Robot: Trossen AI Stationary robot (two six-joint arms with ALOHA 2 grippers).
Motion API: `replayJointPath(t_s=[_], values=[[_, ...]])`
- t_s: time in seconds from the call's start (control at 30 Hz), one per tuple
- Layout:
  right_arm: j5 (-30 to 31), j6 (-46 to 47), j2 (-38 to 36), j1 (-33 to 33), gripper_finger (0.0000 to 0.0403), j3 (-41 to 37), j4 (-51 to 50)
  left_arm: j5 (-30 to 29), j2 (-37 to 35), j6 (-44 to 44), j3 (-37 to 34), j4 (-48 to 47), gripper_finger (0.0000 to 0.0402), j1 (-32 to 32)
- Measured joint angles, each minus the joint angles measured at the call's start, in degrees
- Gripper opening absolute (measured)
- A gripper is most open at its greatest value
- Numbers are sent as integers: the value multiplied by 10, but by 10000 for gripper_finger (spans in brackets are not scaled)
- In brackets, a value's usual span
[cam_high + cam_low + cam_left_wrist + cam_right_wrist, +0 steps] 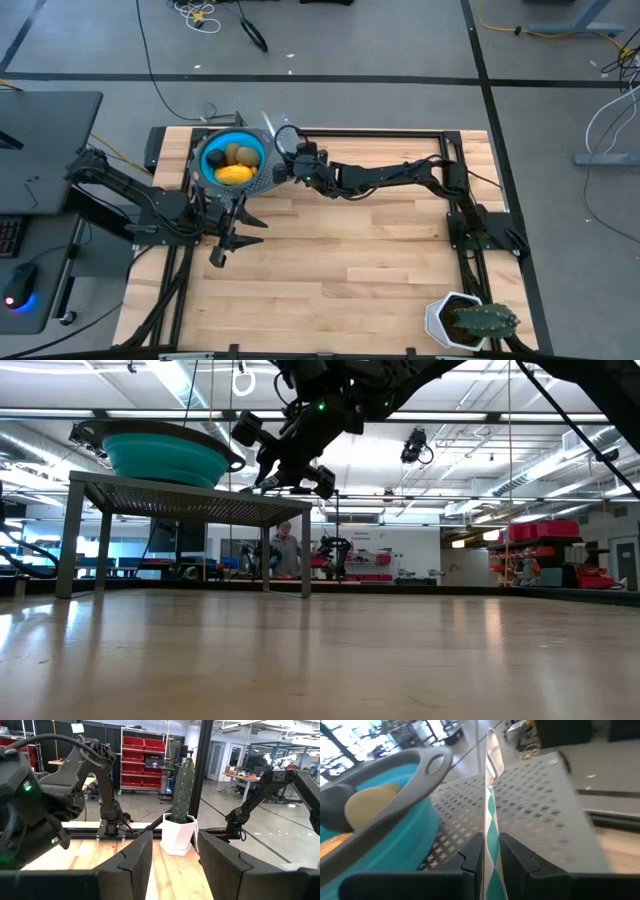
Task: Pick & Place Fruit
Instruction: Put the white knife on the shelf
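Note:
A teal bowl [233, 160] with a grey rim stands on a perforated metal rack [262, 180] at the table's far left. In the bowl lie a yellow oblong fruit [235, 174] and two olive-brown ovals [239, 154]; one oval [367, 805] shows in the right wrist view. My right gripper [283, 165] hovers at the bowl's right side, shut on a thin silvery-blue stick [490, 815]. My left gripper [175, 862] waits open in front of the rack, nothing between its fingers. My right gripper pinches the stick's near part [489, 851] between its two fingers. The stick runs on past the fingertips, along them, and its free end [491, 740] reaches past the rack's far edge beside the bowl's handle loop [436, 764]. I cannot tell whether the stick touches the rack.
A spiky green plant in a white pot [470, 320] stands at the table's near right corner. Black frame rails [400, 132] run along the far and right edges. The rack stands on legs [70, 540], with wooden table [340, 260] bare in the middle.

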Motion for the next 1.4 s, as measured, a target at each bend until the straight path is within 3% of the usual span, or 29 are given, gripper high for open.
replayJointPath(t_s=[0.17, 0.43, 1.4], values=[[-29, 1, 21, -8, 58, 0, 13, 1, 0, -3, 0, -2, 165, 0], [5, -11, 24, -8, 58, 0, 34, 9, 0, -10, 0, -3, 165, -12], [6, -11, 24, -20, 64, 0, 38, 11, 0, -10, 0, -7, 165, -14]])
